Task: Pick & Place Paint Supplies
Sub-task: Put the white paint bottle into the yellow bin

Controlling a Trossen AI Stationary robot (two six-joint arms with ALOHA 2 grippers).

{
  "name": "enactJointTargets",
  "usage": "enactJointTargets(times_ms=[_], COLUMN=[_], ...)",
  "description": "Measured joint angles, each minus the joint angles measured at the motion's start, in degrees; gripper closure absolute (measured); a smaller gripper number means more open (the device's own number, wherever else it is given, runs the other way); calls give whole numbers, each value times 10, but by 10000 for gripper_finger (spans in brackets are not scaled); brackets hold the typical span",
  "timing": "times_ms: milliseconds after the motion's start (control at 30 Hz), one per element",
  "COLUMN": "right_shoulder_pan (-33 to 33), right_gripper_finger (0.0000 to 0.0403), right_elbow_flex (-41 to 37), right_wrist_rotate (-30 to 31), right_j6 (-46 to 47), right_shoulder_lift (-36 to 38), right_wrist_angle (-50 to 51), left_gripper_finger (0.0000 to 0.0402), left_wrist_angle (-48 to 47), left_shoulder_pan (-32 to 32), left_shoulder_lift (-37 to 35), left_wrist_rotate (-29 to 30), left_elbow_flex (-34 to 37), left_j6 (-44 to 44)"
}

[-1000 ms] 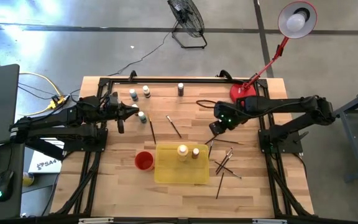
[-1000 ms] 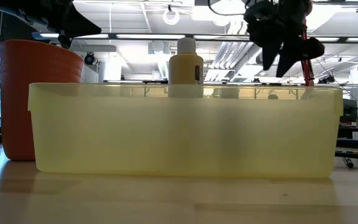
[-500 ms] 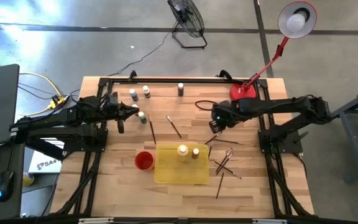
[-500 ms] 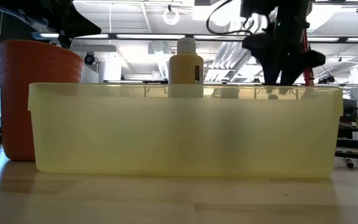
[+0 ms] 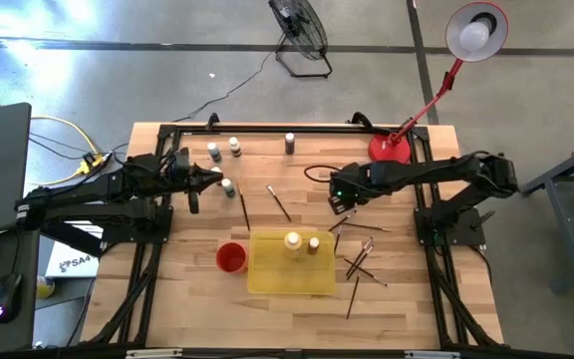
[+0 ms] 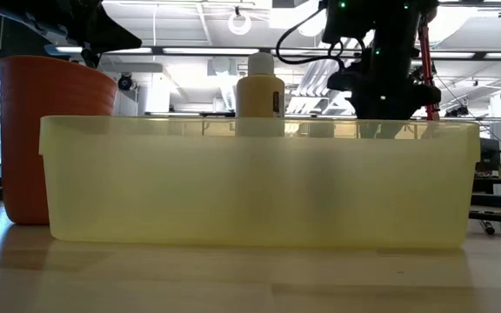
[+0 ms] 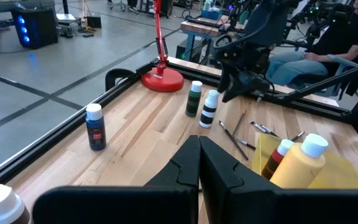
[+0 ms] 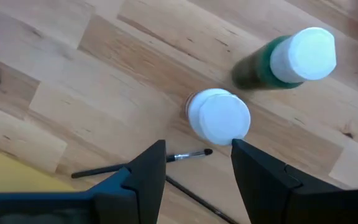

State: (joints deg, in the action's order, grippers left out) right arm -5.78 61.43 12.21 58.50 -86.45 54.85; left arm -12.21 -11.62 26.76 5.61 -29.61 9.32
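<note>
White-capped bottle [image 8: 219,117] stands upright on the wood right under the right gripper [image 8: 197,163], cap-on to the wrist view, fingers apart and flanking it without touching; looks lined up for a straight drop. Green bottle [image 8: 288,60] stands just beside it, may crowd one finger. Left gripper [image 7: 199,163] parked over the table's left side, fingers together, empty; right arm is clearly nearer. Yellow tray [image 5: 267,279] already holds two bottles. Target bottle's body shows black and white in the left wrist view; low view blocked by the tray wall

The table [image 5: 197,289] is pale planked wood; the tray [image 6: 250,183] cloudy translucent plastic; bottle caps [image 8: 219,116] smooth, matt white.
</note>
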Motion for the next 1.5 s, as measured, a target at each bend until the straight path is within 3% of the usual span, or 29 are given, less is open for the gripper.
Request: enactJointTargets(times_ms=[400, 767, 1033, 1500], right_shoulder_pan=[0, -8, -7, 10], right_gripper_finger=[229, 229, 229, 229], right_elbow_flex=[1, 3, 3, 3], right_wrist_rotate=[-72, -53, -69, -102], right_j6=[18, 0, -28, -37], right_shoulder_lift=[1, 5, -1, -113], right_wrist_angle=[22, 2, -74, -151], left_gripper_finger=[402, 402, 402, 402], left_wrist_angle=[0, 0, 0, 0], left_shoulder_pan=[0, 0, 0, 0], left_shoulder_lift=[0, 0, 0, 0], left_wrist_rotate=[0, 27, 27, 28], left_elbow_flex=[0, 0, 0, 0], left_j6=[0, 0, 0, 0])
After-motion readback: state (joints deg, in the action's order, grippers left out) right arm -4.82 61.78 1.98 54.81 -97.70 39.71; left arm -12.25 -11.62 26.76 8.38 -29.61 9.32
